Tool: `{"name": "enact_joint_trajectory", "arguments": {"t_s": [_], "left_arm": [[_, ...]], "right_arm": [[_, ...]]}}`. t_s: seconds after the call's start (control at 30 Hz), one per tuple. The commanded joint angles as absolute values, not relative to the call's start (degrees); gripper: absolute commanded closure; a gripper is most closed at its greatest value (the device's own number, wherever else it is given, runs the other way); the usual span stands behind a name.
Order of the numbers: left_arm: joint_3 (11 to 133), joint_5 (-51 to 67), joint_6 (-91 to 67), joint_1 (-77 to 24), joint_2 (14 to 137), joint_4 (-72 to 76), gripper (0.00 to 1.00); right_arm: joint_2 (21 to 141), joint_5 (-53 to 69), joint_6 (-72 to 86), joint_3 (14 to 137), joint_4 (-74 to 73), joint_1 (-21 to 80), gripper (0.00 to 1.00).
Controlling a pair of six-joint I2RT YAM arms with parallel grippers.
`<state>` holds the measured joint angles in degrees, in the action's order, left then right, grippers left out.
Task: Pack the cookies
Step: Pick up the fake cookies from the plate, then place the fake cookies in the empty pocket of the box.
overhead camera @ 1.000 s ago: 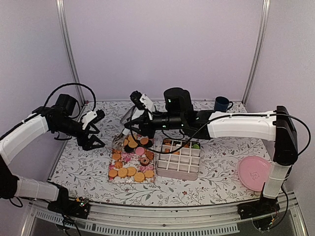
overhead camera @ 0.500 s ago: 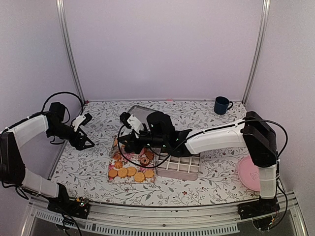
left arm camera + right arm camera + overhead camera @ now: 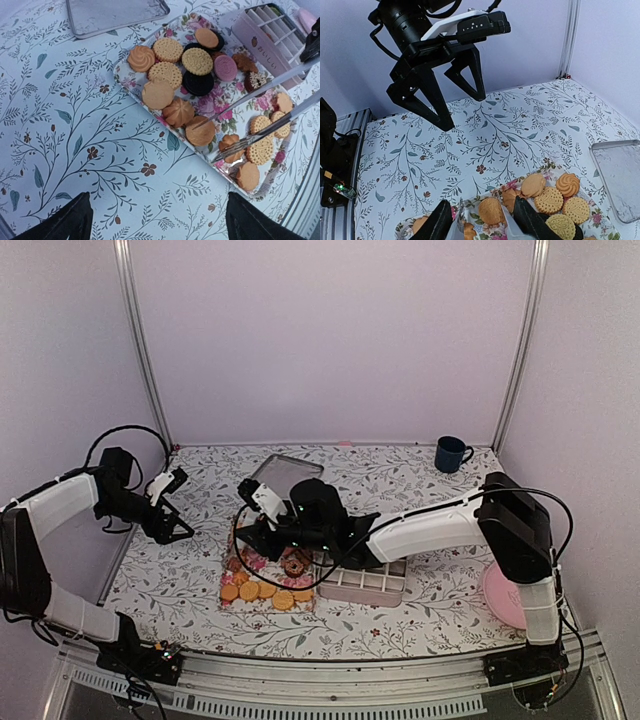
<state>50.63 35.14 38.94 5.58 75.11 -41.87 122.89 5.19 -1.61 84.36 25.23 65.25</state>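
Change: the right arm has dropped lower over the flowered tray (image 3: 209, 104), and the left gripper (image 3: 172, 523) has drawn back leftward.
Right gripper (image 3: 482, 215): jaws partly apart, metal tongs held.
Left gripper: spread wide, empty.
Cookies (image 3: 169, 75): on the tray, directly beneath the right gripper's tips; contact possible but unclear.

Top view: some cookies (image 3: 266, 590), tray (image 3: 266, 565) far end, divider box (image 3: 365, 586) far side behind R arm (image 3: 425, 525).
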Motion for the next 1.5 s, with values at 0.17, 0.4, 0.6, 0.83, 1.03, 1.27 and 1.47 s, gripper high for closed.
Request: {"name": "enact_joint_trajectory", "arguments": {"t_s": [0.17,0.4,0.6,0.83,1.03,1.27,1.47], "left_arm": [[51.9,37.8,38.8,5.9,74.6,-42.3,0.07],[52.3,38.3,38.8,5.9,74.5,-42.7,0.09],[52.5,39.2,38.7,5.9,74.7,-42.8,0.09],[53.1,40.3,38.6,5.9,74.3,-43.4,0.11],[53.4,41.6,38.4,5.9,74.1,-43.9,0.11],[53.7,42.3,38.4,5.9,73.8,-43.9,0.12],[53.8,42.6,38.8,5.9,73.8,-44.3,0.13]], "right_arm": [[124.5,0.4,-6.9,85.4,29.0,66.5,0.56],[124.9,-0.2,-7.9,85.5,28.6,66.6,0.64],[123.3,-3.0,-8.6,84.6,27.2,66.8,0.88],[119.8,-4.7,-10.6,85.2,26.9,66.8,1.00],[116.0,-4.2,-9.8,85.5,27.1,66.0,1.00],[113.3,-1.3,-4.8,83.7,27.6,63.8,1.00],[111.4,-1.6,-3.5,82.0,27.4,63.1,1.00]]}}
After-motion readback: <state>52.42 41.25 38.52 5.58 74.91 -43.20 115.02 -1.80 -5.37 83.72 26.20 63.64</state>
